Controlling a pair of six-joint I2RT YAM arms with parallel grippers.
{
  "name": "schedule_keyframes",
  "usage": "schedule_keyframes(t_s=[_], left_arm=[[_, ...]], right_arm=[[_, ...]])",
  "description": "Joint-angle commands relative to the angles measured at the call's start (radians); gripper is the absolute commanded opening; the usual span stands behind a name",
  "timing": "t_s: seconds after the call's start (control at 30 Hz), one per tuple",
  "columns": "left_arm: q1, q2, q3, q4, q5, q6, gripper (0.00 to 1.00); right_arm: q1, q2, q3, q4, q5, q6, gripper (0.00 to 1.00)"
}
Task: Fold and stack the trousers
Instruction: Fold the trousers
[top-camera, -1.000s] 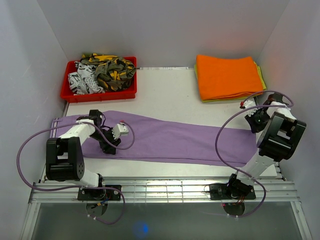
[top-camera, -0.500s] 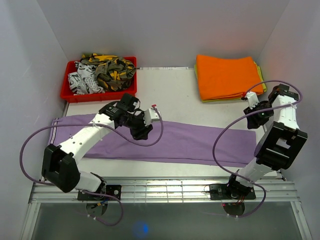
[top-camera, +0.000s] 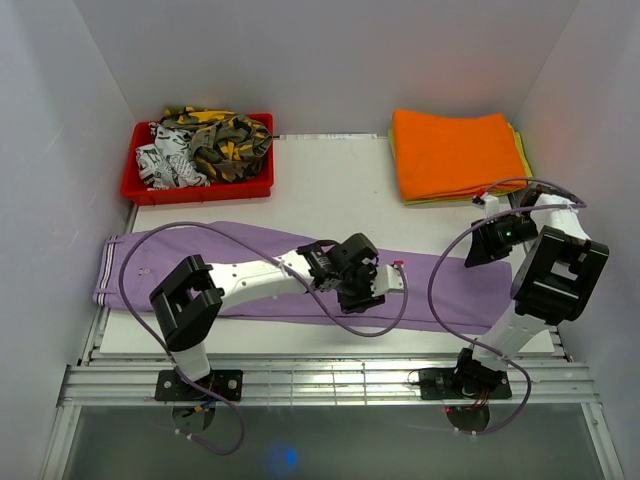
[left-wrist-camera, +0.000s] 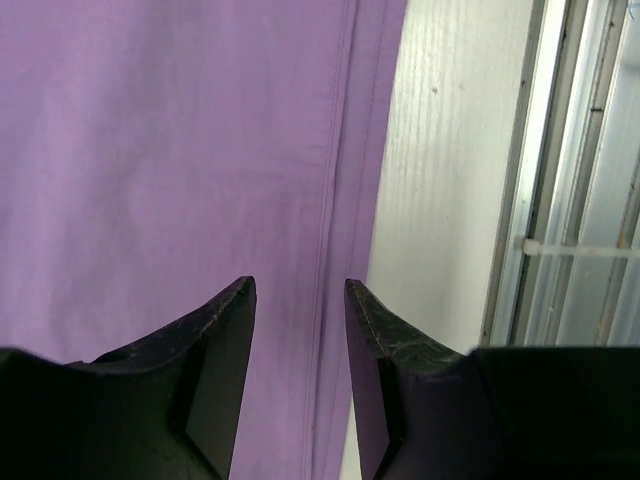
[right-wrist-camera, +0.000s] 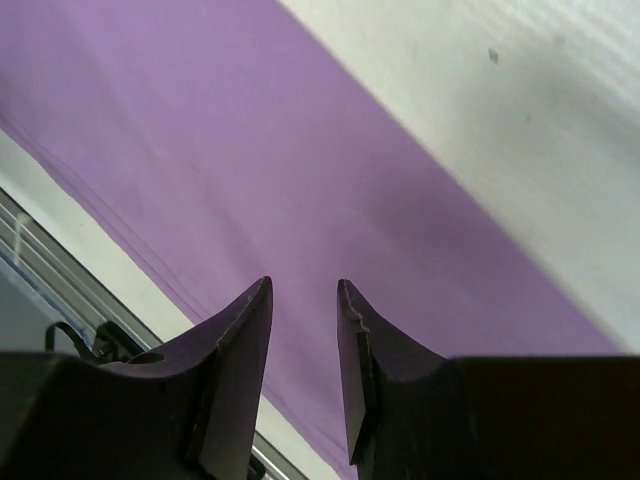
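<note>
Trousers of plain lilac-purple, soft thin fabric (top-camera: 130, 270) lie flat and stretched along the white table (top-camera: 330, 190), their left end at the table's left edge and their right end close to the right edge. Beyond the trousers' left end, toward the back wall and well apart from them, stands a red rectangular plastic bin (top-camera: 195, 190) heaped with crumpled camouflage garments (top-camera: 215, 140) and a black-and-white patterned garment (top-camera: 165, 165). The white left arm (top-camera: 260, 275) reaches across the trousers from their left half to about their middle, its wrist above the far half of the fabric. In the left wrist view its black fingers (left-wrist-camera: 225, 350) hang over the trousers (left-wrist-camera: 170, 150) at a seam line just inside the near edge, with bare table (left-wrist-camera: 440, 200) and a metal rail (left-wrist-camera: 560, 200) beyond that edge; the jaws stand parted by a narrow gap with nothing between them. Beyond the trousers' right half, near the back wall, rests a folded orange cloth (top-camera: 450, 150) on a yellow-green cloth (top-camera: 523, 160), both apart from the trousers. The right arm (top-camera: 550, 270) bends over the trousers' right end. In its wrist view the black fingers (right-wrist-camera: 240, 360) hang above the purple fabric (right-wrist-camera: 250, 200); the jaws are slightly apart and hold nothing.
</note>
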Motion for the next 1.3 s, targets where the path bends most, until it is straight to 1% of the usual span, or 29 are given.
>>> schedule_keyframes(t_s=[0.0, 0.07, 0.13, 0.2, 0.27, 0.4, 0.57, 0.77, 0.87, 1.03, 1.1, 1.2, 1.27], left_arm=[[-0.031, -0.014, 0.005, 0.152, -0.069, -0.034, 0.52], [-0.080, 0.020, 0.012, 0.195, -0.123, -0.038, 0.46], [-0.097, 0.050, 0.031, 0.204, -0.128, -0.041, 0.43], [-0.118, 0.073, 0.040, 0.221, -0.123, -0.043, 0.39], [-0.131, 0.095, 0.036, 0.238, -0.128, -0.031, 0.38], [-0.137, 0.139, 0.036, 0.260, -0.152, -0.014, 0.37], [-0.137, 0.179, 0.016, 0.287, -0.186, 0.018, 0.38], [-0.137, 0.205, -0.003, 0.303, -0.222, 0.037, 0.36], [-0.135, 0.205, -0.006, 0.298, -0.208, 0.049, 0.36], [-0.137, 0.186, 0.003, 0.264, -0.142, 0.046, 0.43], [-0.137, 0.181, 0.002, 0.260, -0.126, 0.043, 0.45], [-0.137, 0.192, 0.006, 0.244, -0.128, 0.046, 0.44], [-0.137, 0.201, 0.003, 0.246, -0.133, 0.049, 0.40]], right_arm=[[0.046, 0.011, 0.073, -0.018, -0.188, 0.073, 0.39], [0.083, 0.023, 0.061, 0.008, -0.237, 0.110, 0.38], [0.106, 0.031, 0.044, 0.034, -0.255, 0.130, 0.38], [0.133, 0.051, 0.004, 0.085, -0.251, 0.152, 0.35], [0.149, 0.080, -0.023, 0.128, -0.217, 0.176, 0.32], [0.156, 0.135, -0.077, 0.208, -0.170, 0.230, 0.28], [0.158, 0.178, -0.083, 0.229, -0.153, 0.259, 0.26], [0.156, 0.189, -0.097, 0.234, -0.116, 0.247, 0.25], [0.156, 0.190, -0.112, 0.246, -0.107, 0.244, 0.25], [0.156, 0.198, -0.125, 0.257, -0.090, 0.242, 0.25], [0.156, 0.195, -0.132, 0.263, -0.090, 0.244, 0.25], [0.156, 0.194, -0.137, 0.266, -0.091, 0.245, 0.25], [0.156, 0.194, -0.137, 0.265, -0.090, 0.245, 0.25]])
